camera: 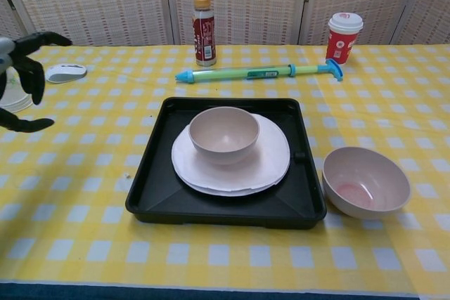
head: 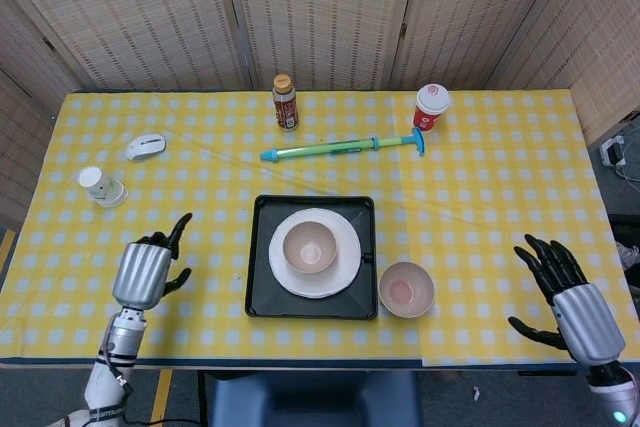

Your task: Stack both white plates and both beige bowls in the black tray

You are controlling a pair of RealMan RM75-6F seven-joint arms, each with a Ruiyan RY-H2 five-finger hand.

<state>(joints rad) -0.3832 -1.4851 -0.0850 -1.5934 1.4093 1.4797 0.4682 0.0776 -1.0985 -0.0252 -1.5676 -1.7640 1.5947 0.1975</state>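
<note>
No text is legible in either view. The bottle label and the red cup print, both behind the black tray, are too small to read.

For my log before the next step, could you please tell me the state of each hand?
Left hand: open, fingers spread, holding nothing.
Right hand: open, fingers spread, holding nothing.

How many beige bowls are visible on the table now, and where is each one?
2. One beige bowl sits on the white plates inside the black tray. The second beige bowl stands on the tablecloth, just right of the tray.
</note>
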